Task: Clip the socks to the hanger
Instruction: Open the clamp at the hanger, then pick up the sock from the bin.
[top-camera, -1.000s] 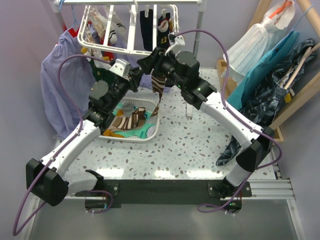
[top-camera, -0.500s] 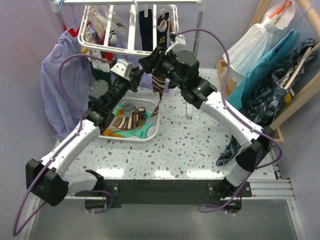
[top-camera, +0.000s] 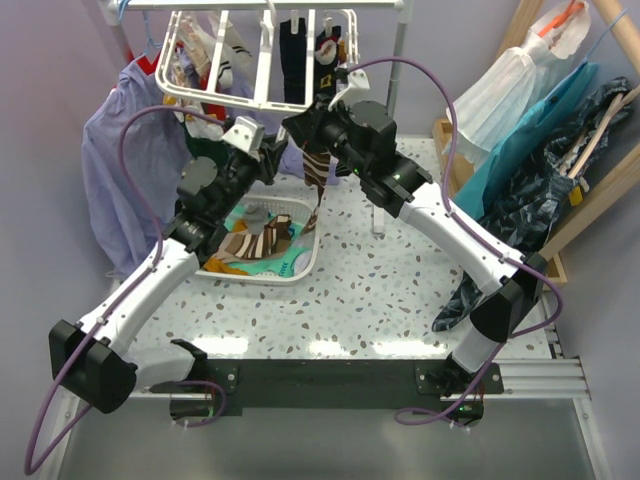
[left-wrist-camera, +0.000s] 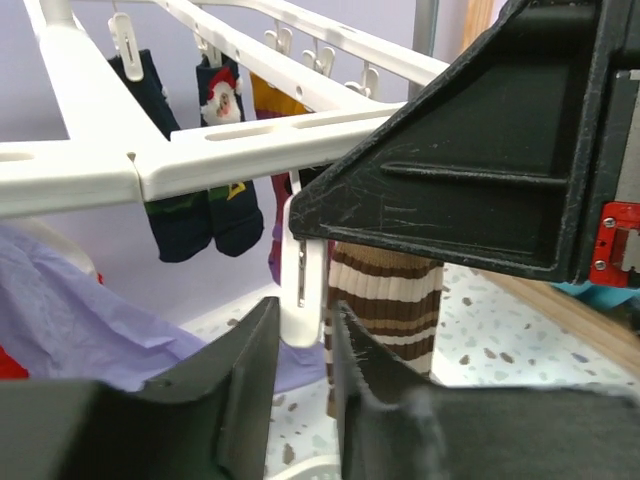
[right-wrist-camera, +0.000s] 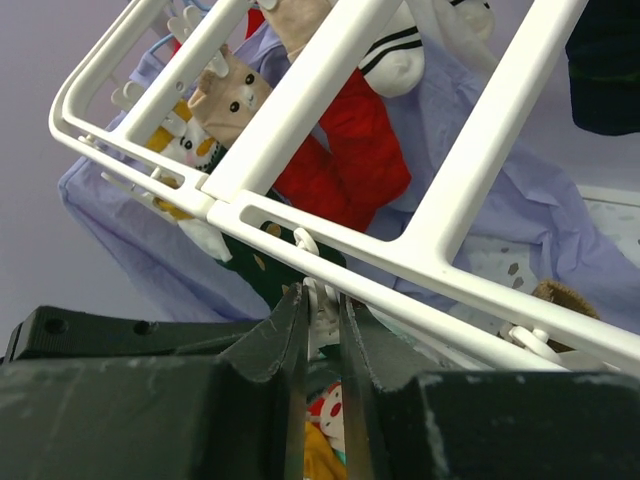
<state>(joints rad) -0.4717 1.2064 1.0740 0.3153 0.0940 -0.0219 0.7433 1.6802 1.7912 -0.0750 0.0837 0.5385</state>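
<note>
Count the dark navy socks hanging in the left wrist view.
2: a navy sock at upper left and a Santa sock right beside it, both hanging from the rack. More may be hidden on the right.

The left arm (top-camera: 150, 285) and right arm (top-camera: 455, 230) look alike: glossy white link shells between bulky black joint housings, with a thin purple cable (top-camera: 128, 160) looping along each. A small white bracket (top-camera: 243, 132) caps the wrist. The left gripper (left-wrist-camera: 303, 315) has matt black fingers (left-wrist-camera: 240, 380). The right gripper (right-wrist-camera: 320, 297) is scuffed black plastic and carries a red tab (left-wrist-camera: 620, 240) with small screws.
</note>
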